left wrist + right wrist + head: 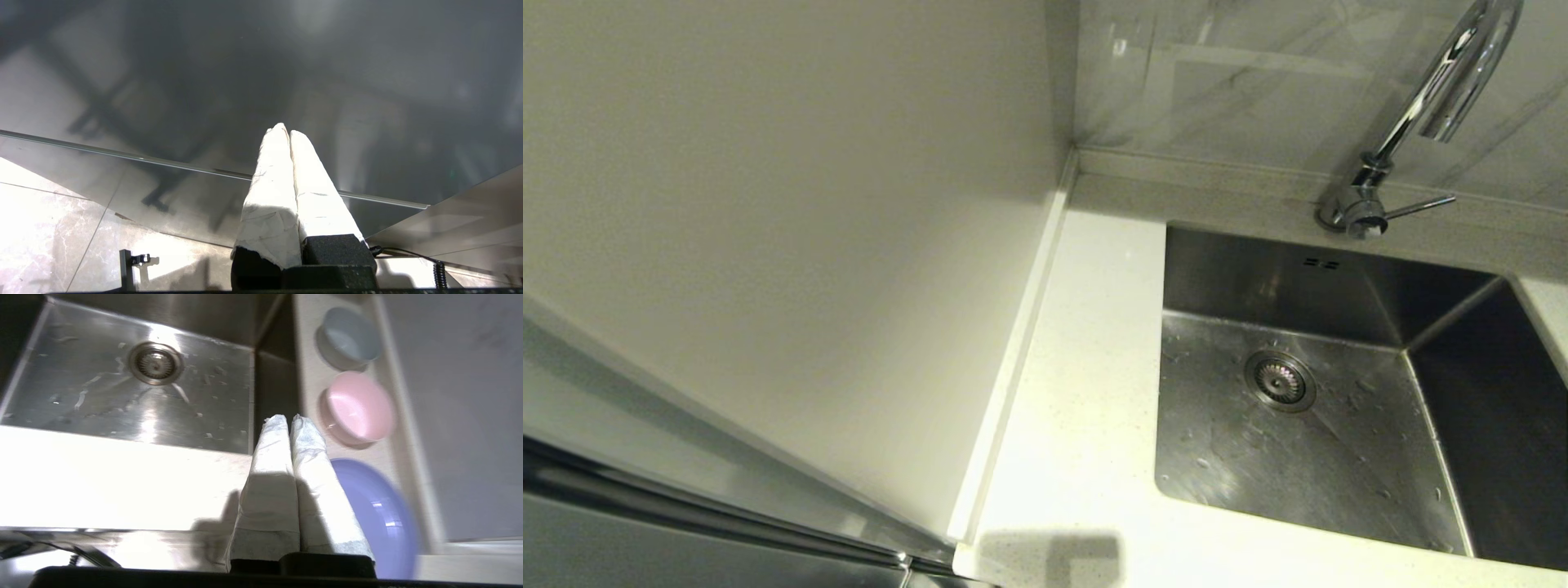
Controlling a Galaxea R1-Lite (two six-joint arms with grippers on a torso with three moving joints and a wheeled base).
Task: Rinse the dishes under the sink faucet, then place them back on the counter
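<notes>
At the upper right of the right wrist view sits a pale blue-grey bowl (pixel 350 335), below it a pale pink bowl (pixel 359 407), and at the lower right a lilac plate (pixel 382 522), all on the white, finely speckled counter (pixel 1070 392). The sink (pixel 1307 441) is grey brushed steel flecked with water drops, the faucet (pixel 1429 98) mirror-bright chrome. Both grippers' fingers are wrapped in white over black bases, the left gripper (pixel 288 134) and the right gripper (pixel 287 420).

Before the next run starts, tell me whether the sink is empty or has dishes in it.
Empty. The sink holds only water droplets around its drain strainer; the blue-grey bowl, pink bowl and lilac plate sit on the counter beside it.
</notes>
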